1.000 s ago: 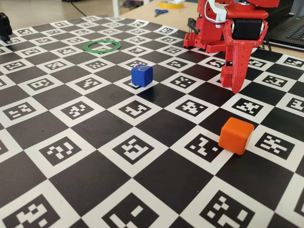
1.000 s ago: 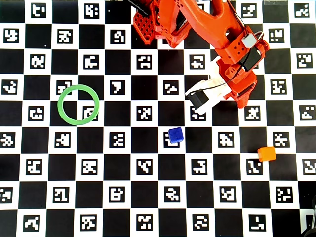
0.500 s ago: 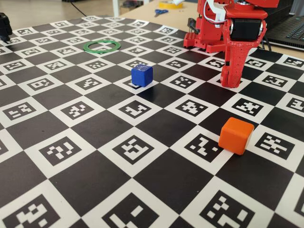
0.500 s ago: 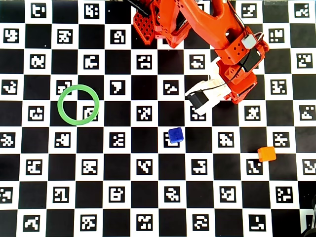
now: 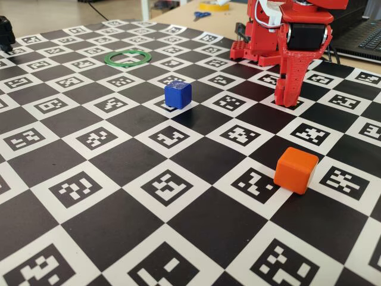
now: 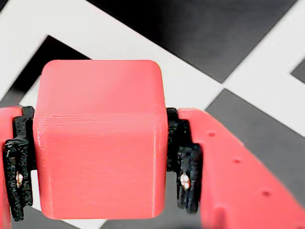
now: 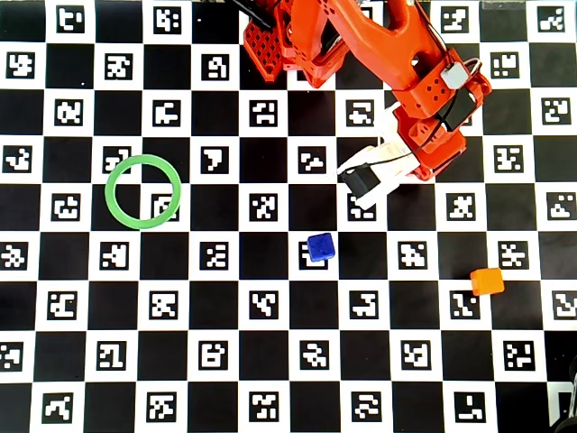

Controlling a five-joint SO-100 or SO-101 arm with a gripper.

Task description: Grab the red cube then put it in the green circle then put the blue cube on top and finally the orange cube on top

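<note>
The red cube (image 6: 100,138) fills the wrist view, held between the black pads (image 6: 183,167) of my gripper (image 6: 101,167), which is shut on it just above the chequered board. The red arm hides this cube in the fixed and overhead views. There my gripper (image 5: 287,98) (image 7: 431,167) points down at the board's far right. A blue cube (image 5: 177,94) (image 7: 319,246) sits mid-board, left of the gripper. An orange cube (image 5: 295,170) (image 7: 487,281) lies nearer the front right. The green circle (image 5: 128,64) (image 7: 108,191) lies flat and empty at the far left.
The arm's red base (image 5: 262,36) stands at the board's back edge. Behind it lie blue-handled scissors (image 5: 201,14) and a yellow tape roll (image 5: 214,6). A laptop (image 5: 372,36) sits at the far right, and a black object (image 5: 5,33) at the far left.
The gripper has barely moved, its finger sitting only slightly higher in the fixed view. The blue cube, orange cube and ring have not moved.
</note>
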